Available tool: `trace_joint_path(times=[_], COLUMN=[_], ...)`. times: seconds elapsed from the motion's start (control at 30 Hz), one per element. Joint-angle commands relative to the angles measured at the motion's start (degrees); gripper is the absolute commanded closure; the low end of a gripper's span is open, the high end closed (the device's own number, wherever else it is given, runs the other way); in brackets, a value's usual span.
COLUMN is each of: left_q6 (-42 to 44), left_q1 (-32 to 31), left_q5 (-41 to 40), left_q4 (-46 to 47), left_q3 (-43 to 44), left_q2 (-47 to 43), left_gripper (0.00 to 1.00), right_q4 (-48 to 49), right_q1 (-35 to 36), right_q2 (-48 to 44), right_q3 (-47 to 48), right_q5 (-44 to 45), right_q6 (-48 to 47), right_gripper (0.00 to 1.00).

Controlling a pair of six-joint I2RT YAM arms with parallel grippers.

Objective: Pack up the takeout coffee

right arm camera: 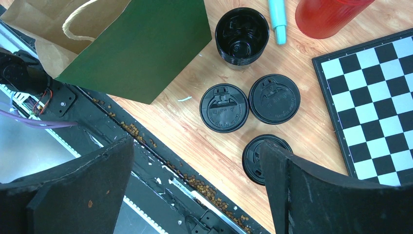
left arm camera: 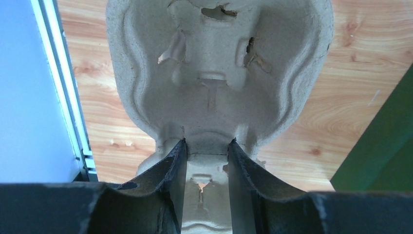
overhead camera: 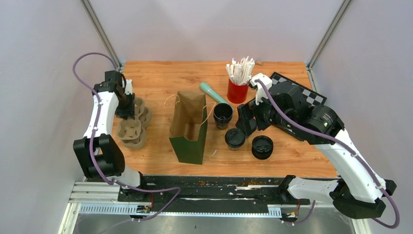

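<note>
Left tool (left arm camera: 207,146) pinches a ridge of the carrier (left arm camera: 214,73) at the counter's (overhead camera: 160,78) left, probably to lift it. Right tool (right arm camera: 196,144) hovers spread wide, empty, over lidded cups (right arm camera: 224,107) beside the bag (overhead camera: 190,126), placed for a pick.

High rear overview, 2 close downward wrist views, sharing bag (overhead camera: 190,131)

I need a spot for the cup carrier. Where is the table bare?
Bare wood: the far strip behind the paper bag, between the cup carriers and the red cup; also the near-right corner, beside the lids. Crowded: between bag and checkerboard.
</note>
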Motion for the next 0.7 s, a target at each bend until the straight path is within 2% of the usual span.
trace_joint_path(times=[0.0,0.27,0.53,0.67], left_q6=[-3.31,-11.95,-19.75,-25.75], left_q1=[0.42,-3.24,-8.91,-13.89], left_q5=[-0.54,3.03,5.68,9.22], left_q4=[-5.27,-9.76,-18.61,-16.20], left_q3=[5.62,20.87,48.64,54.06], left_q2=[-3.09,-7.04,-0.95,-0.95], left_gripper=[0.60,0.60,0.64,0.67], right_q4=[0.15,0.41,1.10,2.16], right_q1=[-0.25,-0.21,-0.25,-0.25], right_q2=[-1.89,-2.92,-3.81,-4.38], right_q3=[1.26,1.44,0.55,-0.14], right_q5=[0.51,-0.37,-0.35,-0.19], right_q6=[1.13,2.55,2.72,3.00], right_gripper=[0.00,0.00,0.00,0.00])
